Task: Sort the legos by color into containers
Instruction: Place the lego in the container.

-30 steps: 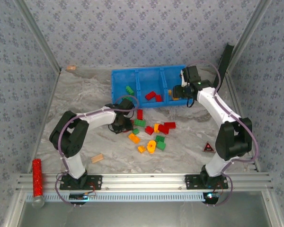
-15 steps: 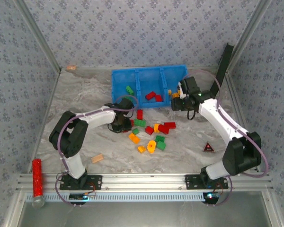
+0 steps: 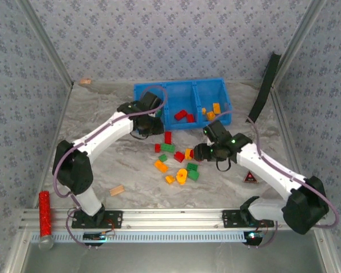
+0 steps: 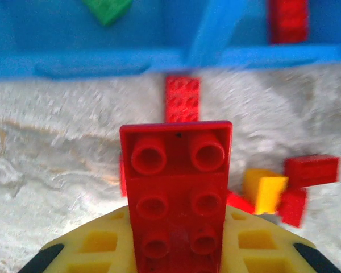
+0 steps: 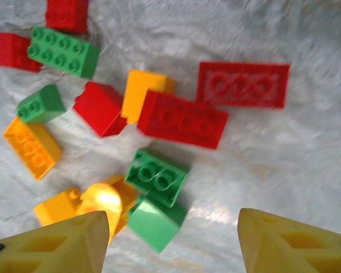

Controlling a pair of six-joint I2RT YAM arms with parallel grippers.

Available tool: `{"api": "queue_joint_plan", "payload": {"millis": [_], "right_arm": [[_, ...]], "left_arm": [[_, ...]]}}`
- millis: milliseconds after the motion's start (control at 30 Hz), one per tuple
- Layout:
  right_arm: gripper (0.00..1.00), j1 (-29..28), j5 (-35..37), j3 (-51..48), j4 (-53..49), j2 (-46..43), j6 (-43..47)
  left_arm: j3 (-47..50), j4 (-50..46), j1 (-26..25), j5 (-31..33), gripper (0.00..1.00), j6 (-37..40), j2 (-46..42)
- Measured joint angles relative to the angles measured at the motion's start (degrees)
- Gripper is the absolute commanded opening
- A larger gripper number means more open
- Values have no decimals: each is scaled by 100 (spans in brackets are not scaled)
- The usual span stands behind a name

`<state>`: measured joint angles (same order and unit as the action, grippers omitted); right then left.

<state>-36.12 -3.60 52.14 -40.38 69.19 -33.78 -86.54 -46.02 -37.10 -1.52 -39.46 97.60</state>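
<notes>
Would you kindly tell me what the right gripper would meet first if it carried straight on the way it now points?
Probably the two green legos, which lie ahead of the open right gripper, between its fingers; depth is hard to judge.

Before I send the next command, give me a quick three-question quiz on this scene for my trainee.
1. True or false: the left gripper is shut on a red brick.
2. Which colour lies in the right compartment of the blue tray? A green, B red, C yellow-orange.
3. Fill in: the right gripper hangs with jaws ___ above the loose bricks.
Key: 1 true; 2 C; 3 open.
</notes>
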Motion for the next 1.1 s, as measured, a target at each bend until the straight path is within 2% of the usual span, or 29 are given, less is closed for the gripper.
{"api": "queue_joint_plan", "payload": {"millis": [200, 433, 767, 1100], "right_arm": [[68, -616, -2, -396, 63, -619, -1738], [76, -1152, 120, -809, 420, -640, -3027], [82, -1672, 188, -804, 807, 44, -3661], [82, -1915, 181, -590, 855, 682, -3849]], "left_arm": [[-1305, 170, -107, 26, 15, 197, 835], [-2793, 245, -229, 236, 14, 529, 2293], [-4988, -9, -245, 173, 15, 667, 4225], [-5075, -249, -240, 66, 31, 647, 4701]]}}
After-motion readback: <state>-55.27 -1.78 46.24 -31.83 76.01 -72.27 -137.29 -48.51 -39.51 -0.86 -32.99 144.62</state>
